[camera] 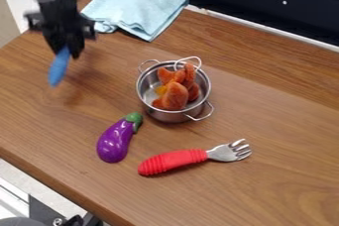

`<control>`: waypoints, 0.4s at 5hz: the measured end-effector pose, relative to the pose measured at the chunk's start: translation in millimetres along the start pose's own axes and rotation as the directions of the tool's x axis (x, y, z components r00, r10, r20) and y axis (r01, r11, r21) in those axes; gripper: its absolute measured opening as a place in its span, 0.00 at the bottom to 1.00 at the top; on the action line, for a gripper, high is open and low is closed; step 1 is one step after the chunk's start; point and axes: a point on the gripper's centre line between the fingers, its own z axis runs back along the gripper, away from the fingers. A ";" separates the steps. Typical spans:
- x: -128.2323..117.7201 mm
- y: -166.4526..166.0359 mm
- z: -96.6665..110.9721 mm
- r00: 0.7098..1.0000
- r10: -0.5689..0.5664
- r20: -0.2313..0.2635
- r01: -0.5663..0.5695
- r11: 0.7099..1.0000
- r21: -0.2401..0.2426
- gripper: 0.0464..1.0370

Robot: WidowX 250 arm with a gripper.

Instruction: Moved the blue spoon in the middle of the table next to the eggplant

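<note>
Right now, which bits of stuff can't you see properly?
All in the camera view:
- The long blue spoon: its upper end is hidden by the black two-finger gripper; the rest is blurred.
- The round silver metal pot: part of its inside bottom is hidden by the lumpy orange pieces.
- The small yellow thing in it: too small to name.
- The rounded grey thing: cut off by the bottom edge.
</note>
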 end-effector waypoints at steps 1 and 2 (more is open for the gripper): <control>17.6 -13.2 -1.1 0.975 -0.211 -0.063 0.215 0.974 0.069 0.28; 33.1 -26.9 -0.5 0.934 -0.356 0.015 0.354 0.933 0.066 0.28</control>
